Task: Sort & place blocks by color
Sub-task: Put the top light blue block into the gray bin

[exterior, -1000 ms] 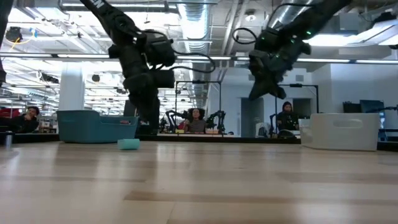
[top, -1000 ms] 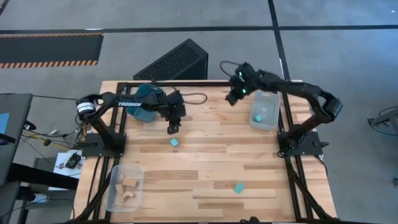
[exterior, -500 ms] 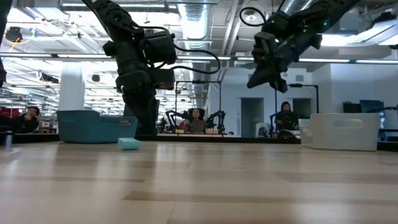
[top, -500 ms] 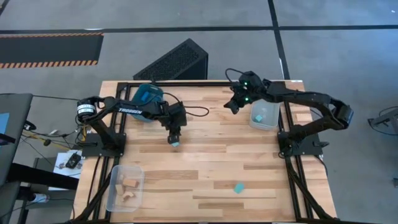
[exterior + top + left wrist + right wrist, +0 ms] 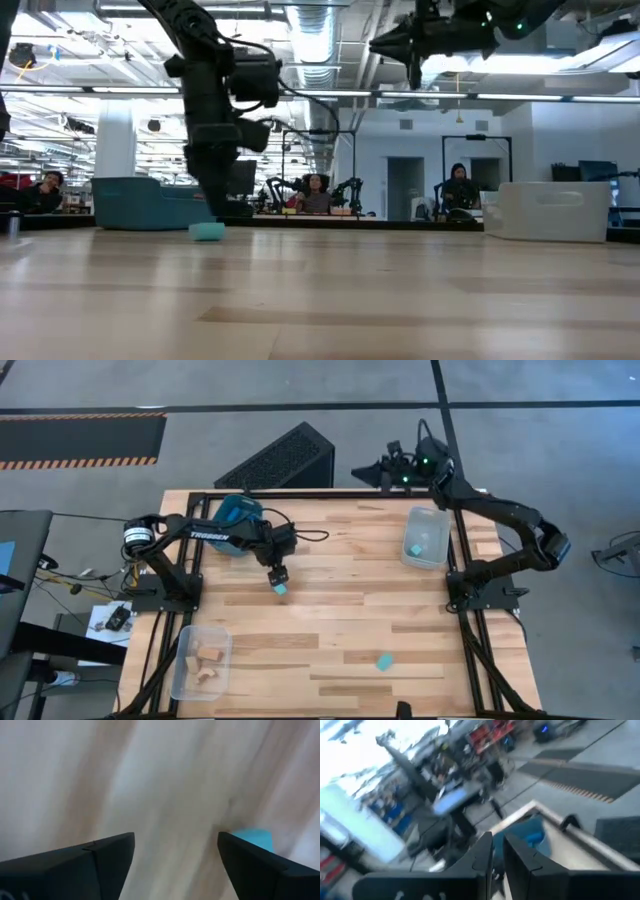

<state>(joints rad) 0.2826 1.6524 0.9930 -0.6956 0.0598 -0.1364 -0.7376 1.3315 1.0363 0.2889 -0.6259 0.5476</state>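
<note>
Two dark, near-black jointed arms on black frame bases. Left arm [image 5: 205, 536]: white lettering on one link, silver ringed base joint, looping black cable. Right arm [image 5: 500, 515]: green indicator lights near wrist.

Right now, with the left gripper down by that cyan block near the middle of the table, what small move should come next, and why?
Probably a slight shift to centre, then close. The left gripper stands open just above the table, and in its wrist view the cyan block sits beside one finger, not squarely between the two. The right gripper is raised beyond the table's far edge.
</note>
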